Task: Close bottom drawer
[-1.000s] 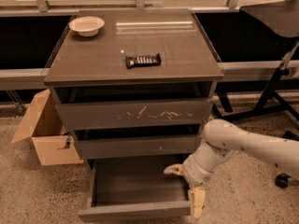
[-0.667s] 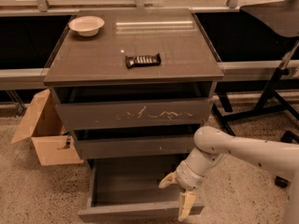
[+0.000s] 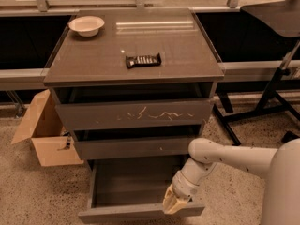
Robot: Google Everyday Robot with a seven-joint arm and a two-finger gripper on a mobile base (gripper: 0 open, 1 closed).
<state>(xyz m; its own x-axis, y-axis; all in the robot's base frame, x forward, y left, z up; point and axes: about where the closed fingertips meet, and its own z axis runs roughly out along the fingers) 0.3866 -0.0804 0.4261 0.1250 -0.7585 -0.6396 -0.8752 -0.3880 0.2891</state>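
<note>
Pincer (image 3: 174,201) is down at the front panel's top edge so I can probably shove it shut; bottom drawer (image 3: 123,214) stretches left of it, pulled right out. Open or closed, can't tell

We see a smooth surface (image 3: 183,43) with a soft sheen near its back edge, a glossy white bowl (image 3: 86,25) at its back left corner, and a shiny dark wrapper (image 3: 143,60) mid-surface. The front of the bottom drawer (image 3: 131,213) looks matt and plain; the matt tan pincer (image 3: 172,203) is at its right end.
</note>
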